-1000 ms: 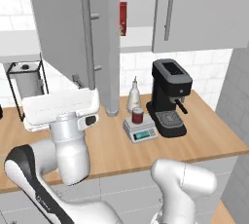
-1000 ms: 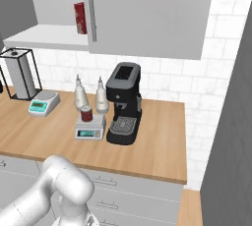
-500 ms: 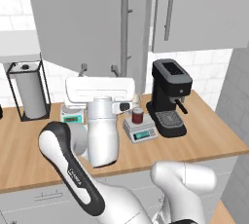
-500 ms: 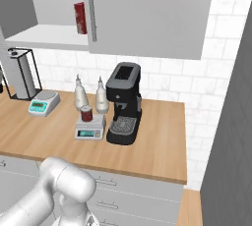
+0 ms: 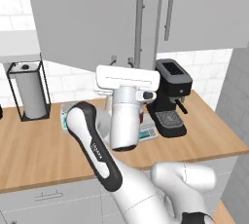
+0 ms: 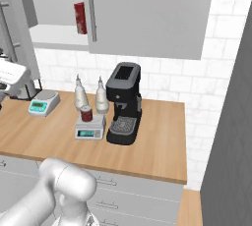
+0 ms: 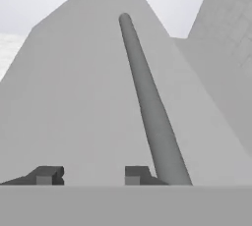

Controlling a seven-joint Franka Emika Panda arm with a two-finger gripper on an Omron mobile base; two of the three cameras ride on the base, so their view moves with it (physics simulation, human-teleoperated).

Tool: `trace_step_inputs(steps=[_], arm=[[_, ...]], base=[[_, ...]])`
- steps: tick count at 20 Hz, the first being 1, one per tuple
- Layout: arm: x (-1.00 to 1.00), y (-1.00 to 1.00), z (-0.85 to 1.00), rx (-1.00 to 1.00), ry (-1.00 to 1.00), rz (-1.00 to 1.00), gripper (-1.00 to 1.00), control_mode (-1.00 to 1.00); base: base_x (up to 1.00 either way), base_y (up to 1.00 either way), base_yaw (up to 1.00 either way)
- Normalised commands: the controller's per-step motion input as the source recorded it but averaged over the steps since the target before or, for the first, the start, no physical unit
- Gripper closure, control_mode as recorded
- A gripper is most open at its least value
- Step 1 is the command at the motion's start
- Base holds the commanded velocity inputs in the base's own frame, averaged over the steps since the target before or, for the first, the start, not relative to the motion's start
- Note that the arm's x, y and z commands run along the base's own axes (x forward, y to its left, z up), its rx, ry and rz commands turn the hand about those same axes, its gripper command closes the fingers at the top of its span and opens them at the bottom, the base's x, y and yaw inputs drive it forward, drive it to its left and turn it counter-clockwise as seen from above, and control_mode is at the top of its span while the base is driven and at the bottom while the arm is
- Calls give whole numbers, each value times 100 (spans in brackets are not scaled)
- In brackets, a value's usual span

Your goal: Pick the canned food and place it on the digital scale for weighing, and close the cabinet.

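The dark red canned food (image 6: 86,113) stands upright on the light-grey digital scale (image 6: 90,127), left of the coffee machine. In the left base view my arm hides most of the scale (image 5: 149,131). The cabinet's left door (image 5: 97,18) hangs partly open, its long silver handle (image 5: 138,23) near the closed right door. My gripper (image 5: 121,61) points up at that door's lower edge, partly open and holding nothing. In the hand view the gripper (image 7: 92,175) faces the door's flat face (image 7: 74,97), with the handle bar (image 7: 147,102) just right of the fingertips.
A black coffee machine (image 6: 123,104) stands right of the scale, with two bottles (image 6: 81,92) behind it. A second scale (image 6: 43,103) and a paper-towel holder (image 5: 30,91) sit further left. A red carton (image 6: 80,17) stands on the open cabinet shelf.
My hand has swung to the right along the counter and the cabinet's left door has swung right with it, toward closing. The fingers have drawn closer together.
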Motion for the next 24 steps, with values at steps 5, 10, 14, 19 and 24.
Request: trace_step_inputs(steps=[5, 10, 14, 19, 24], arm=[[42, -3, 0, 1, 3, -34, -100, -100], [56, 0, 0, 0, 4, -37, -100, -100], [59, -12, -3, 1, 0, -20, -100, -100], [69, -25, 0, 6, -6, -1, -100, -100], [77, -26, 0, 5, -4, 0, -100, -100]], base=[[0, 0, 0], [0, 0, 0], [0, 0, 0], [0, 0, 0], [0, 0, 0]])
